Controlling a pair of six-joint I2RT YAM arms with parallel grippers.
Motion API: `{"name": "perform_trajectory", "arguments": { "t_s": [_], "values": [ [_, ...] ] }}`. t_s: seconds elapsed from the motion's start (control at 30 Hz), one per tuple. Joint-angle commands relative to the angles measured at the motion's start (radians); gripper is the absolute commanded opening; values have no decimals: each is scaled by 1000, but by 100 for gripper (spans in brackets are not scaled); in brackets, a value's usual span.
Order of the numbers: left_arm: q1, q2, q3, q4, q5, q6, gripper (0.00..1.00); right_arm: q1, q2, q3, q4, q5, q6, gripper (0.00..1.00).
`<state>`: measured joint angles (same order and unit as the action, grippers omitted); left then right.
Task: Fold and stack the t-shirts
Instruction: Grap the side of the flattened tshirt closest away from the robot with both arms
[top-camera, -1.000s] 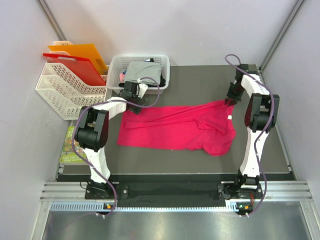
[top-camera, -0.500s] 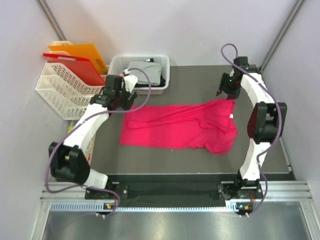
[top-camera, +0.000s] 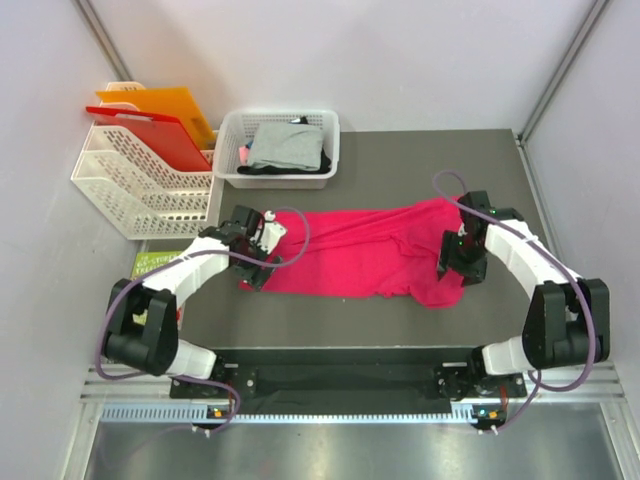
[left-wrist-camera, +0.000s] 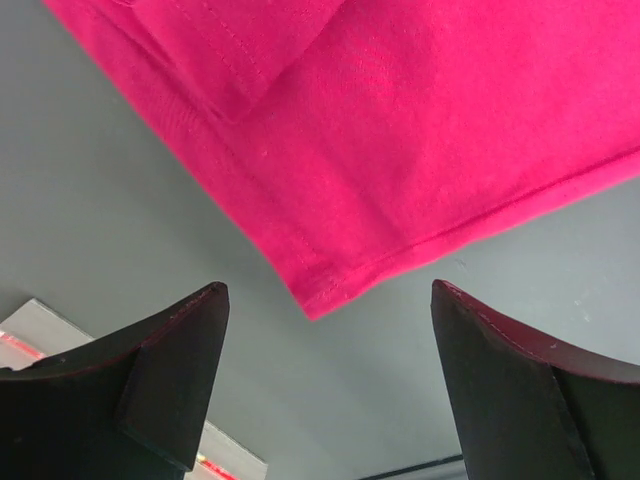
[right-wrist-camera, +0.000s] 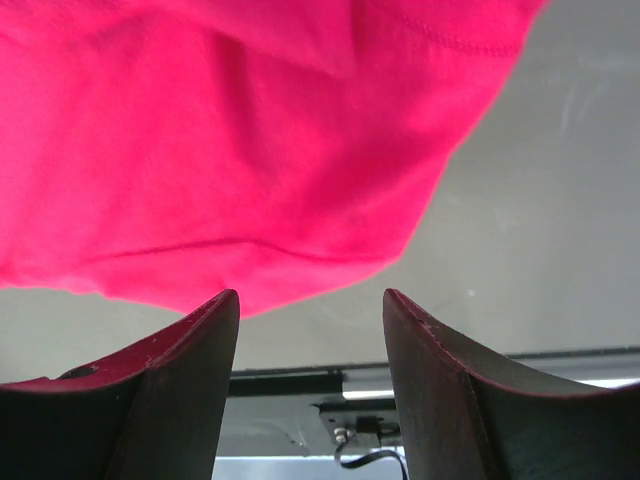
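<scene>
From above, the pink shirt (top-camera: 350, 255) lies spread across the tabletop (top-camera: 400, 170). The grey shirt (top-camera: 285, 143) sits on the black shirt (top-camera: 322, 160) in the basket (top-camera: 280, 181). The left hand (top-camera: 254, 272) is over the pink shirt's near-left corner and the right hand (top-camera: 460, 268) over its right end.

Left wrist: the fingers (left-wrist-camera: 170, 370) are spread and empty, with the corner between them.

Right wrist: the fingers (right-wrist-camera: 170, 380) are spread and empty above the hem.

Bright, even overhead light; soft shadows, blurred wrist-view foregrounds.
</scene>
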<state>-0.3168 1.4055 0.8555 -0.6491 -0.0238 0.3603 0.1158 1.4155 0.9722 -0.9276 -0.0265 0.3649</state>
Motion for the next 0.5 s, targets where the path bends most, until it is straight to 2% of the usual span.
{"name": "perform_trajectory", "arguments": {
  "t_s": [0.0, 0.2, 0.47],
  "values": [
    [1, 24, -12, 80, -18, -23, 87, 15, -107, -18, -10, 17, 37, 60],
    [4, 79, -1, 123, -31, -29, 87, 47, -142, -107, -5, 14, 78, 60],
    [24, 125, 13, 147, -39, -17, 87, 99, -112, -184, 30, 45, 108, 59]
  ]
}}
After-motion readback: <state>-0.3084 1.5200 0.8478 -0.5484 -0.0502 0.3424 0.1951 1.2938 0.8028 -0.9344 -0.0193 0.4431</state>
